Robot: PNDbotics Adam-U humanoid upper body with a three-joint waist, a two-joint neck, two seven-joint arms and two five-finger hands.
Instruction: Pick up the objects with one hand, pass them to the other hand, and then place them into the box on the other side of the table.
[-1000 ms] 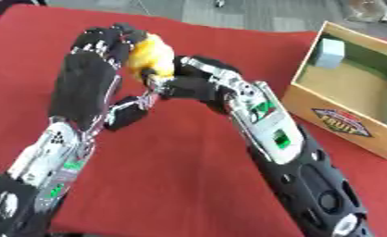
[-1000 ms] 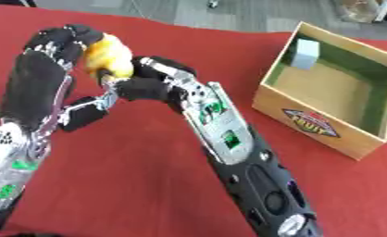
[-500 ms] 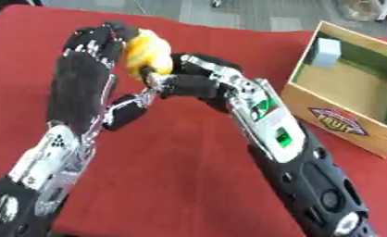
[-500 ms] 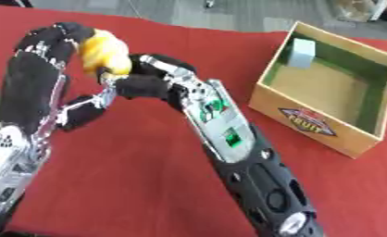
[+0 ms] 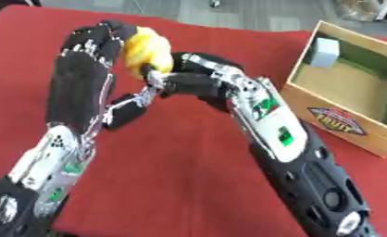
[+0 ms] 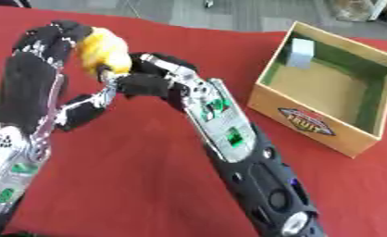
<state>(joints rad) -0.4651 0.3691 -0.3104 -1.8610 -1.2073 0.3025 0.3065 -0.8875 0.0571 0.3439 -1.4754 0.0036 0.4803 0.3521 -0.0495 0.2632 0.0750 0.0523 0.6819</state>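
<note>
**Yellow object held between both hands above the red table**

A rounded yellow object (image 5: pixel 146 50), lumpy and soft-looking, sits high over the red cloth-covered table (image 5: pixel 189 176), lifted clear of it. The left hand (image 5: pixel 87 78), black with silver joints, rises from the lower left with its fingers curled over the top and far side of the yellow object, while its thumb (image 5: pixel 125 111) juts out lower down, apart from the object. The right hand (image 5: pixel 193 79) reaches in from the lower right along a long black and silver forearm, and its dark fingers meet the yellow object from below and from the right side, closing against it just beside the left hand's fingers. Both hands touch the object at once; which of them bears it cannot be told.

Well apart to the right stands an open wooden box (image 6: pixel 310 122) with a green-lined inner wall and a fruit label on its near side. A small pale blue-grey block (image 6: pixel 300 52) stands in the box's far corner.
</note>
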